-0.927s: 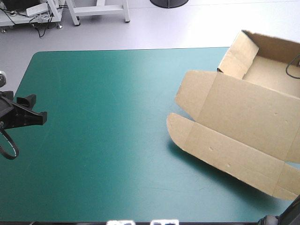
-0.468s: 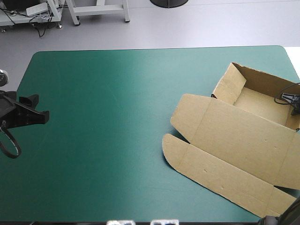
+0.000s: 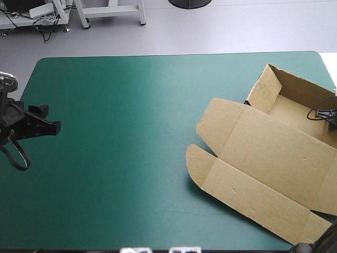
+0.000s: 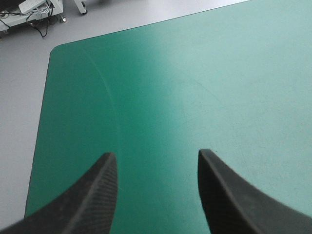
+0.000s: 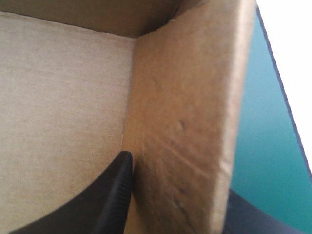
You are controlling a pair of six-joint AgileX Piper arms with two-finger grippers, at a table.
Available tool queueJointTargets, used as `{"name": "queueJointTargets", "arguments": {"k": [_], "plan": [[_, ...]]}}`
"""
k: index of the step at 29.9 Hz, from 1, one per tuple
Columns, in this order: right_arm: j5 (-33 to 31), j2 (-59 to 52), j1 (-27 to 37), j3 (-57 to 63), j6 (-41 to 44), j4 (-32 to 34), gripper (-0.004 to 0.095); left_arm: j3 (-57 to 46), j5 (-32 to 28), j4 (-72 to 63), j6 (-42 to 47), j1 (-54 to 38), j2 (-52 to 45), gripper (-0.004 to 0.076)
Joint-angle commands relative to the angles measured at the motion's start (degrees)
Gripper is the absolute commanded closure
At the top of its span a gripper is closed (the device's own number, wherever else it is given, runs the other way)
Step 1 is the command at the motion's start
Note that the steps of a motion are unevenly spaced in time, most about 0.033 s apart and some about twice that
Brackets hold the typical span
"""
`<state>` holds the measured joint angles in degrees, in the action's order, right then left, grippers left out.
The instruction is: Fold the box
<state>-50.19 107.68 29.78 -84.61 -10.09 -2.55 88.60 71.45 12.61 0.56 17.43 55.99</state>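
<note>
While the left gripper (image 3: pixel 52 118) hangs with fingers apart at the table's (image 3: pixel 131 158) left edge, the one box (image 3: pixel 263 153) lies at the right, long axis slanting from mid-table toward the near right corner, lid flat, and the right gripper (image 5: pixel 178 187) is opening around its tray wall

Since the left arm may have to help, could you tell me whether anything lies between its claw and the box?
Nothing visible does: only the teal-green cover lies between the open left claw and the box, which sits toward the right side.
</note>
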Motion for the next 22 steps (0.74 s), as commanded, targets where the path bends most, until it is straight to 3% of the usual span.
{"name": "queueJointTargets", "arguments": {"k": [1,8,16,22], "plan": [[1.29,-2.32,0.63,-3.31,-1.54,2.55,0.0554,1.04,2.4,0.29,0.47,0.21,0.04,0.0358],[-0.86,-6.34,0.63,-11.36,-2.05,0.16,0.0556,1.04,2.28,0.81,0.47,0.21,0.04,0.0358],[-2.51,-14.55,0.63,-18.69,-2.68,-12.7,0.0571,1.04,1.62,0.9,0.47,0.21,0.04,0.0358],[-9.79,-21.45,0.63,-19.35,-5.5,-22.04,0.0862,1.04,1.98,0.9,-0.94,0.21,0.04,0.0386]]}}
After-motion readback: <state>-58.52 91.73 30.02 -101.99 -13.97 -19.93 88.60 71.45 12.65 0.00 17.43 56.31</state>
